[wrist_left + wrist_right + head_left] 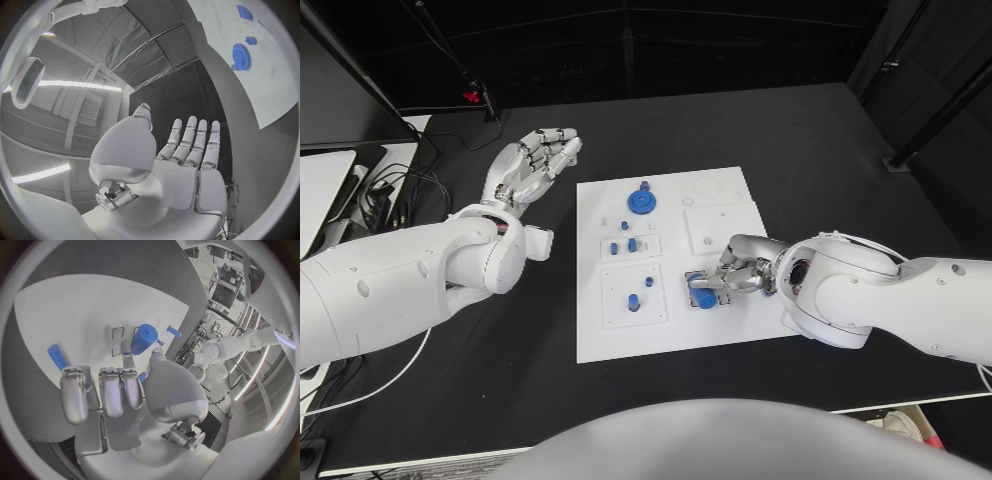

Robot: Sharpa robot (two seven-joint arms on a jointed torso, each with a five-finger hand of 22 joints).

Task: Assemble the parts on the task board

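Two hands, two jobs here: the right hand [733,272] pinches a blue cylinder part [144,339] over the task board [733,335] at about 4 o'clock, seemingly to seat it, while the left hand [535,160] idles released at 10 o'clock, off the board.

Black table [776,140] beyond the task board [733,335] is lying open. The right hand [728,278] is blocking the board's near right side; the blue gear [642,203] is standing at its far middle.
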